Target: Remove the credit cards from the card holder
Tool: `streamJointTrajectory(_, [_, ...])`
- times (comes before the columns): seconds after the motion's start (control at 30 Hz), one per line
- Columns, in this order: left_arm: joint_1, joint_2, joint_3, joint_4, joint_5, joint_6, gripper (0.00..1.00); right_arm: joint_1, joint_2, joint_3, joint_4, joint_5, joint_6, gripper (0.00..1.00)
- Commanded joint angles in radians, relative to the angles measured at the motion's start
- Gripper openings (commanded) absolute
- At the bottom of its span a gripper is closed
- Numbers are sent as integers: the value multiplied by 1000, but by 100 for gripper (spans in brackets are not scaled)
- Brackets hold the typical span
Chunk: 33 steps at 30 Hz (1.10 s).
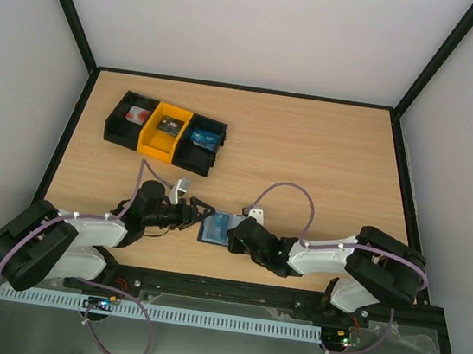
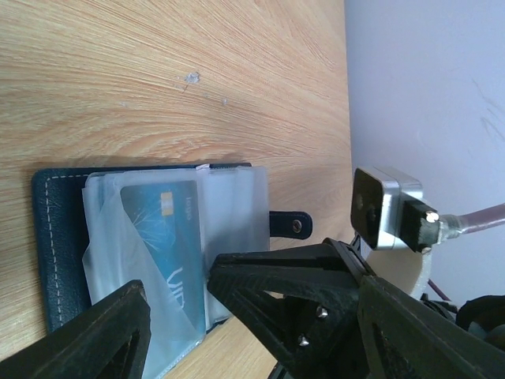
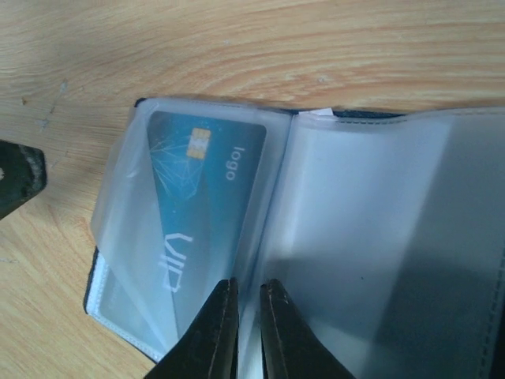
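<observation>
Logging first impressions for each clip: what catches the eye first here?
An open card holder lies at the table's near middle, a blue card showing through its clear sleeve. The left gripper is open beside it; the right gripper, nearly closed, sits at the sleeve fold.

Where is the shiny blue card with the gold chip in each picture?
Top external: blue plastic card, tiny, just below the middle.
Left wrist: lower left, inside a clear sleeve.
Right wrist: left of centre, under a clear sleeve.
Shared landmark: the dark blue card holder lying open around it.
</observation>
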Motion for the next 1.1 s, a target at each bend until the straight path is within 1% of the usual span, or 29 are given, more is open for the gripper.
streamJointTrajectory(0.0, [-5,0,0,21,3,16,73,-1,-66,11,-67,31,3,11])
streamJointTrajectory(0.2, [-5,-7,-5,19,2,9,74,-1,-93,22,-47,8,21,13])
streamJointTrajectory(0.57, [-5,-55,-5,-30,2,15,74,-1,1,56,-55,5,20,14])
streamJointTrajectory(0.77, [-6,-59,-3,-43,6,21,75,-2,20,40,-75,27,24,9])
streamJointTrajectory(0.97, [-6,-43,4,-39,6,26,77,-1,44,37,-81,38,20,8])
streamJointTrajectory(1.07, [-6,-33,4,-33,6,26,78,-1,52,35,-81,46,18,6])
